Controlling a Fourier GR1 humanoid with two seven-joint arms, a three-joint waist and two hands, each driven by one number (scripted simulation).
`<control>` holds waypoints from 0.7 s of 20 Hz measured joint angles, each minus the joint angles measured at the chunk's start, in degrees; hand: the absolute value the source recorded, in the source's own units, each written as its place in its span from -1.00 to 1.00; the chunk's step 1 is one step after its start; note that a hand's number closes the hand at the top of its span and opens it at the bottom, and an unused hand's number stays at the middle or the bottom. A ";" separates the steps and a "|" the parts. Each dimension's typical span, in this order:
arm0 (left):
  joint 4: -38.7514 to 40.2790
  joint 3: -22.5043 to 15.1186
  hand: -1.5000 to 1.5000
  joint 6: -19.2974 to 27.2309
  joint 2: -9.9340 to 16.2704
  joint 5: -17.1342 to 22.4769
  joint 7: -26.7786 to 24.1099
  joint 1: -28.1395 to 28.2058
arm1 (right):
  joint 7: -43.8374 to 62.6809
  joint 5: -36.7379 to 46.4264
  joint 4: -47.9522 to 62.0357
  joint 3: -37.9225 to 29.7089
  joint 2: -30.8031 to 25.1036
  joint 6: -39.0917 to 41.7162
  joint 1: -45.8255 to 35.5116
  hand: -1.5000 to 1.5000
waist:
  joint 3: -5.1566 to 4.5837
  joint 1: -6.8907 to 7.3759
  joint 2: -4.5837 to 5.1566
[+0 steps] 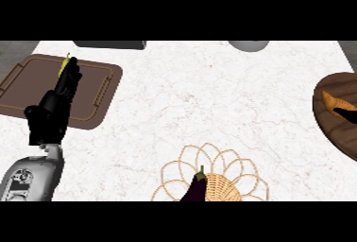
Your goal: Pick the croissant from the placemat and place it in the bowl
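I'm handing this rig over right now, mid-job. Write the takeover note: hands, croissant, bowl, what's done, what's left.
Left hand: closed, held over the brown tray, holding a small yellow item.
Right hand: only a black tip shows at the right edge, over the wooden bowl; state unclear.
Orange-brown piece, likely the croissant, lies in the bowl against that tip.
Woven placemat carries an eggplant.
Done: apparently carried to the bowl.
Left: confirm release, withdraw the right hand.

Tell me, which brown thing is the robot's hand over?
The flat brown tray at the left, under the left hand. The brown wooden bowl sits far off at the right edge.
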 measured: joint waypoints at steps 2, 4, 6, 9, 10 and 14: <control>-0.71 -0.29 0.00 -0.02 -0.10 -0.21 0.25 0.31 | -1.93 -1.15 2.69 -0.94 -0.76 2.16 -1.84 -1.00 | 0.02 0.10 0.00; -0.65 -0.03 0.00 0.12 -0.04 -0.31 0.81 -0.35 | -4.63 -2.59 4.78 -2.24 -1.41 3.69 -2.94 -1.00 | 0.01 -0.16 -0.03; -0.47 -0.24 0.00 0.76 -0.51 -0.90 -0.12 0.56 | -7.28 -4.24 6.50 -3.79 -2.02 5.16 -3.48 -1.00 | -0.01 -0.35 -0.06; -0.62 0.21 0.00 0.48 -0.28 -0.60 0.58 -0.04 | -9.57 -6.28 9.09 -5.98 -4.08 7.17 -3.99 -1.00 | -0.02 -0.56 -0.08; 0.08 0.27 0.00 0.60 -0.41 -0.71 0.33 -0.38 | -10.22 -6.92 9.90 -6.60 -5.01 8.56 -3.87 -1.00 | -0.02 -0.78 -0.07; 0.12 0.01 0.00 0.90 -1.00 -1.05 0.39 -0.03 | -11.73 -9.35 12.64 -8.90 -8.81 13.99 -3.23 -1.00 | -0.04 -1.15 -0.19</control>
